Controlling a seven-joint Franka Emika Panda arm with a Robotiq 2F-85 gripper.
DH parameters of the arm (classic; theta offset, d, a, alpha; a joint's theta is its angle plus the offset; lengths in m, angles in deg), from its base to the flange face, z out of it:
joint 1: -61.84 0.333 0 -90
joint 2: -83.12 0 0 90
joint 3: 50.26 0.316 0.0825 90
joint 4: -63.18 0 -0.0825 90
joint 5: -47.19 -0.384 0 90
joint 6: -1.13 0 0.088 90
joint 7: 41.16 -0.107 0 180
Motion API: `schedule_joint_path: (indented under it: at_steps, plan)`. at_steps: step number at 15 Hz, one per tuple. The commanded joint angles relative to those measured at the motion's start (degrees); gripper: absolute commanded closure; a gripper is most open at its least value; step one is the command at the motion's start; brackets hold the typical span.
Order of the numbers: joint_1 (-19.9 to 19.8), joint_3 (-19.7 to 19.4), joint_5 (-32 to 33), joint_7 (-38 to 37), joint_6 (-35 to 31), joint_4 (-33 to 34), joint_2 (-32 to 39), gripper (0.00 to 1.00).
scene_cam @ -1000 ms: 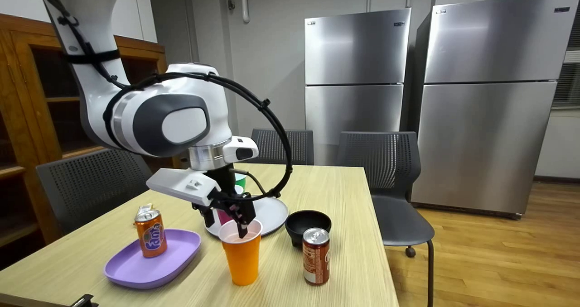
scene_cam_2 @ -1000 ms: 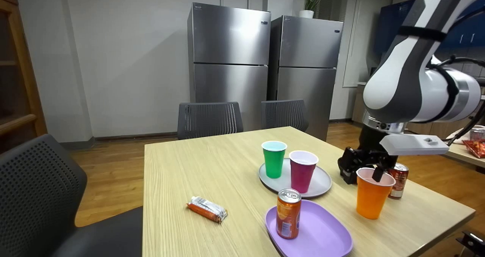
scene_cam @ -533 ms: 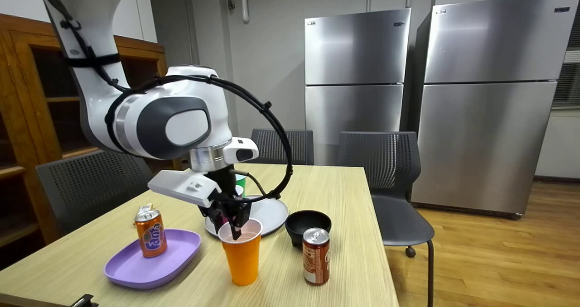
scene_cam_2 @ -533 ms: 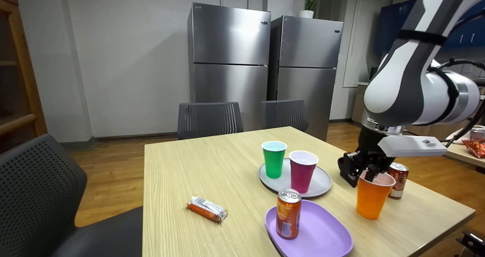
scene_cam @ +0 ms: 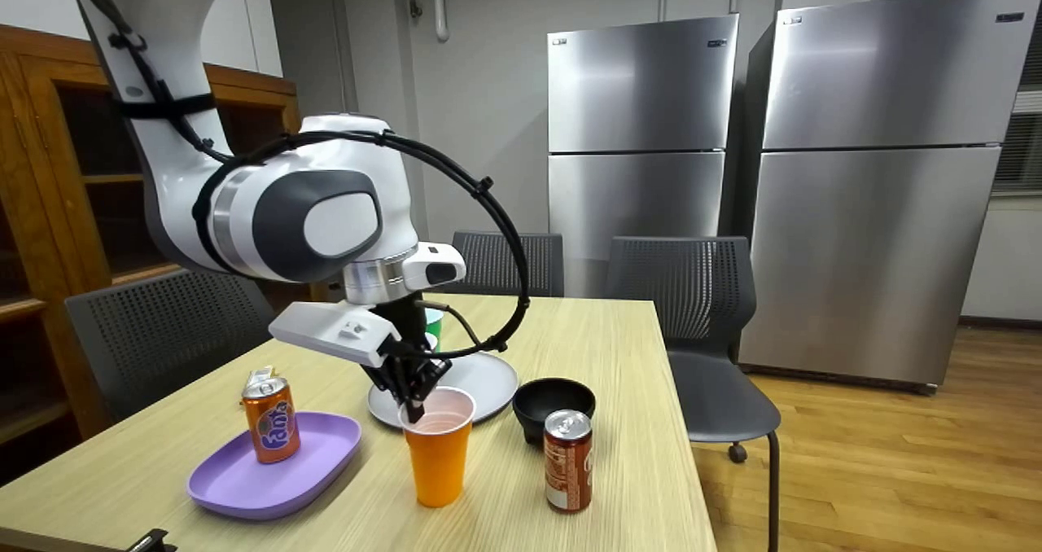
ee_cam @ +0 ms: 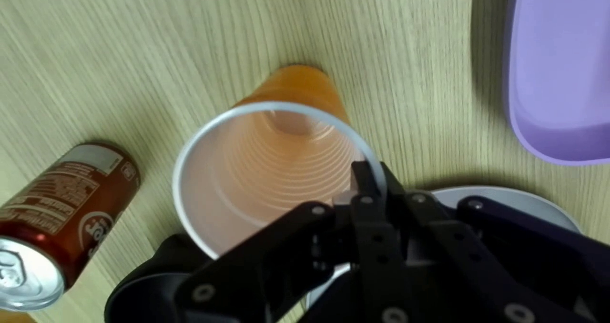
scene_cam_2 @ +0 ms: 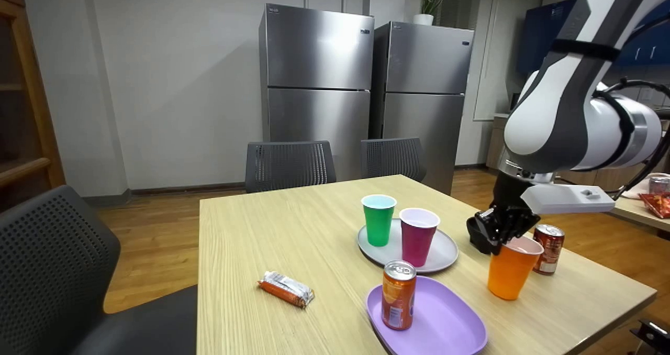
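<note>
An orange plastic cup with a pale inside stands near my end of the table, in an exterior view [scene_cam: 440, 466] and in the wrist view [ee_cam: 301, 90]. My black gripper [ee_cam: 377, 177] is closed across its rim, one finger inside the cup and one outside. The same pinch shows in both exterior views. The cup leans a little; whether its base touches the wood I cannot tell. Beside it stand a brown-red soda can [scene_cam: 568, 462] and a black bowl [scene_cam: 553, 405]. Behind the gripper lies a grey plate [scene_cam_2: 445, 255] bearing a green cup [scene_cam_2: 378, 224] and a magenta cup [scene_cam_2: 417, 242].
A purple plate [scene_cam_2: 445, 323] holds an orange Fanta can [scene_cam_2: 399, 297]. Farther along the pale wooden table [scene_cam_2: 272, 224] lies a wrapped snack bar [scene_cam_2: 285, 289]. Dark chairs [scene_cam: 680, 291] stand around the table, with two steel refrigerators [scene_cam: 639, 129] beyond.
Open a second ago, the gripper has closed on the orange cup's rim. The cup has shifted slightly and tilted a little. The other objects have stayed put.
</note>
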State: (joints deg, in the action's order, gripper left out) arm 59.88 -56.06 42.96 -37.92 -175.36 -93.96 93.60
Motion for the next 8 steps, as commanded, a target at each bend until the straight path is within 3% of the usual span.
schedule_joint_path:
  at_steps: [1,4,8]
  plan:
    - [1.77,-4.05,5.09,-2.48,3.16,0.88,-2.1,0.99]
    - [3.39,-8.31,10.3,-3.78,4.57,2.45,-2.95,0.99]
    - [3.02,-8.86,13.52,-5.58,7.51,5.11,-4.41,0.99]
